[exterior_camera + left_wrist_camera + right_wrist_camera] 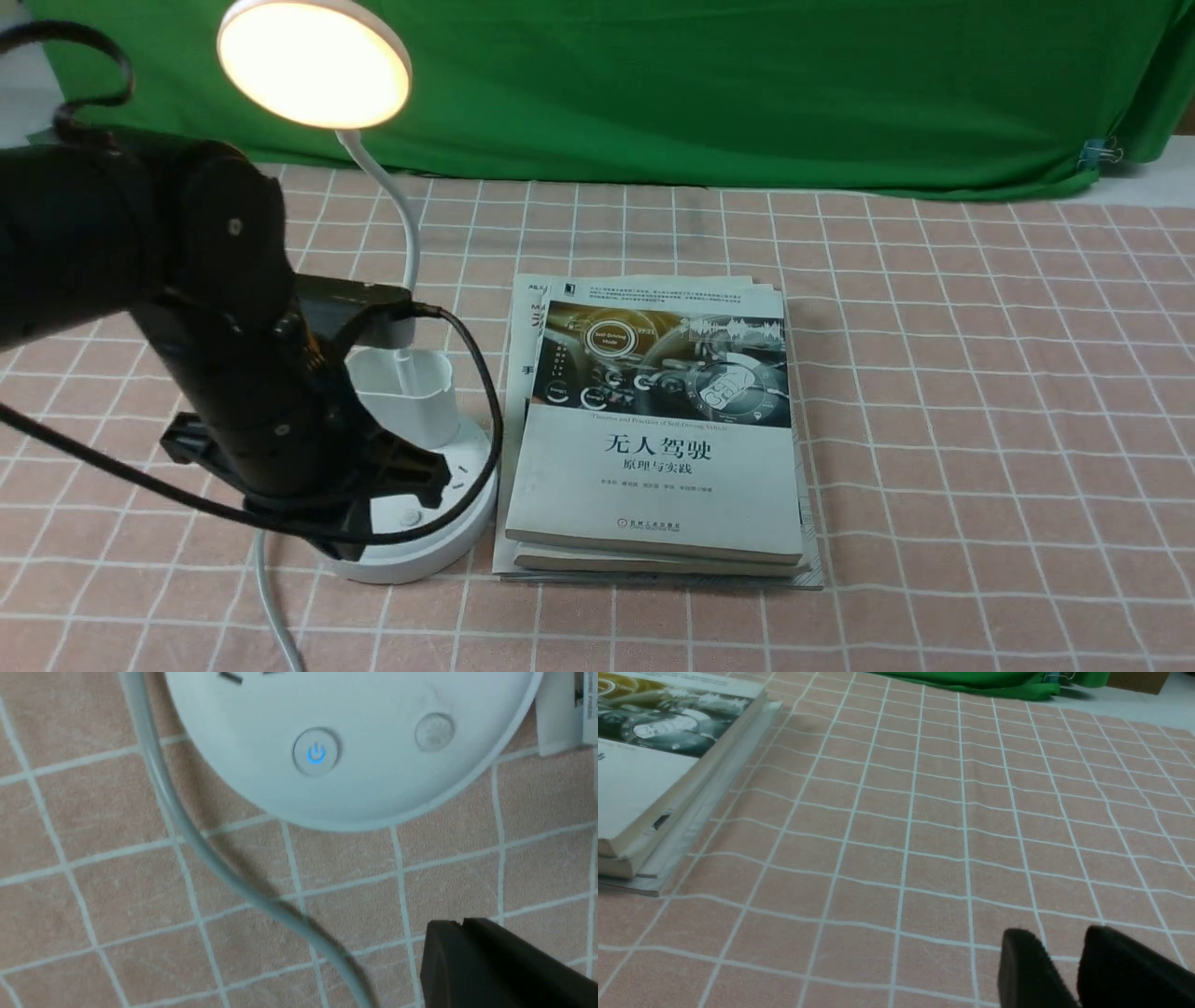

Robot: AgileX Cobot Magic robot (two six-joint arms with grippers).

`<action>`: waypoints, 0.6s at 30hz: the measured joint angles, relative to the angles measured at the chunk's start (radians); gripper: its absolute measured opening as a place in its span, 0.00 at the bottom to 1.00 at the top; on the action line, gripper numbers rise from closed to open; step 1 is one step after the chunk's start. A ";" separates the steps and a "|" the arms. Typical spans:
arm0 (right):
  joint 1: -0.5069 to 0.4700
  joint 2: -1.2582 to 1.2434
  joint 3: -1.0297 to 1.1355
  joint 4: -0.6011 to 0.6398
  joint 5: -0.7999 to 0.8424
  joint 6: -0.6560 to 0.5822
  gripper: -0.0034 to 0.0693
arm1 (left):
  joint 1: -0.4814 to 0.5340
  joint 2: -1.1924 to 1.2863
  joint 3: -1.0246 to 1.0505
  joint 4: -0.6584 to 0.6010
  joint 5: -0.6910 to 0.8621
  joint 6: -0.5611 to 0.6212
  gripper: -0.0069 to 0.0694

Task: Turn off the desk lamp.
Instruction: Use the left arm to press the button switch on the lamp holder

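Left arm (224,373) enters at far left, front view, reaching over the near left part of the worktop (934,420). Its gripper (463,922) is low at the lamp's base; left jaws pressed together, pinching nothing. A black cord (495,411) loops from this arm across the front of the base.

Lamp (411,563): upright on the left side of the worktop, partly hidden by the left arm. Its disc head (316,65) glows warm white above; the neck (407,215) bends down to the cup (407,401). Left wrist view: power button (316,752) lit blue, second button (434,731) unlit, jaws apart from both. A pale cable (224,872) runs past the base over the tiled cloth.

Books (653,485) lie stacked just beside the base, to its right; the top cover shows a dashboard.

Green cloth (700,93) hangs behind. Right gripper (1057,933), seen only in its wrist view: jaws slightly spread, holding nothing, above the worktop.
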 joint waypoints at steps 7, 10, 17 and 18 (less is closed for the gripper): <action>0.000 0.000 0.000 0.000 0.000 0.000 0.38 | -0.034 0.092 -0.060 0.020 -0.053 0.000 0.10; 0.000 0.000 0.000 0.000 0.000 0.000 0.38 | -0.036 0.129 -0.082 0.028 -0.069 0.000 0.10; 0.000 0.000 0.000 0.000 0.000 0.000 0.38 | -0.036 0.175 -0.093 0.046 -0.087 -0.001 0.10; 0.000 0.000 0.000 0.000 0.000 0.000 0.38 | -0.036 0.175 -0.093 0.046 -0.089 -0.001 0.10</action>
